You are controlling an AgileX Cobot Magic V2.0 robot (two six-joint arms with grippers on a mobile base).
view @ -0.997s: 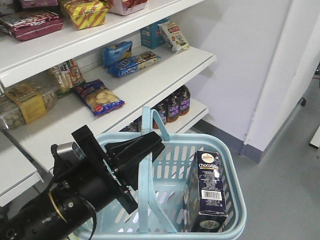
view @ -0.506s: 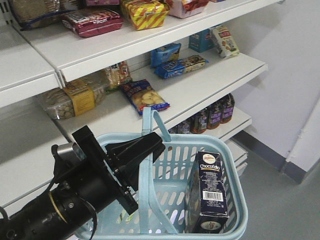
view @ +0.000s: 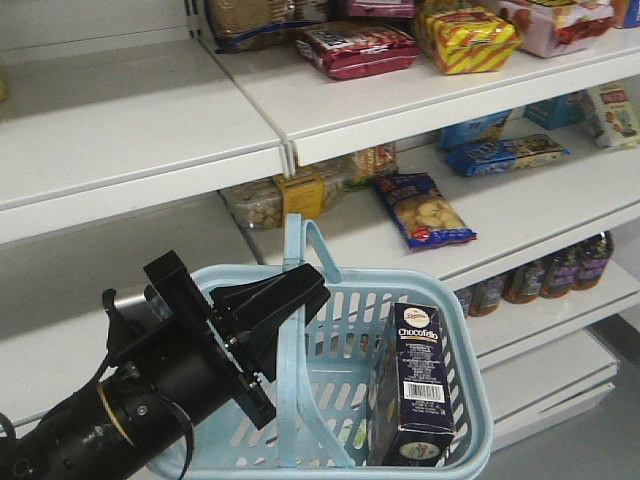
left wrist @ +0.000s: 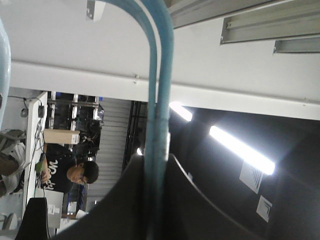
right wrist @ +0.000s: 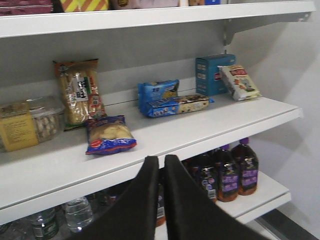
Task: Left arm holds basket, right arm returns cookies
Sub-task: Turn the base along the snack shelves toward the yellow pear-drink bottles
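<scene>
Nearest me, the left pincer (view: pixel 300 292) is clenched on the raised hoop handle (view: pixel 291 245) of the basket (view: pixel 472 385). The left wrist view shows the blue bar pinched between both jaws. The cookies (view: pixel 415 385) stand upright in the basket's 3 o'clock corner, label facing me.

I judge the step in hand to be my move along the shelves with the basket. I'd hold the basket dead level and, once stopped, open the right pincer (right wrist: pixel 161 161) wide, then bring it down from 12 o'clock over the box top, clear of the handle. Beyond, at 1 o'clock, the middle shelf (view: pixel 530 205) has bare board beside a blue biscuit bag (view: pixel 425 210) for the return.

The left arm (view: pixel 130 400) rises from 7 o'clock, wrist rolled so its plate tilts. The right pincer is aimed at the shelves and looks closed and empty, though its tips are blurred.
</scene>
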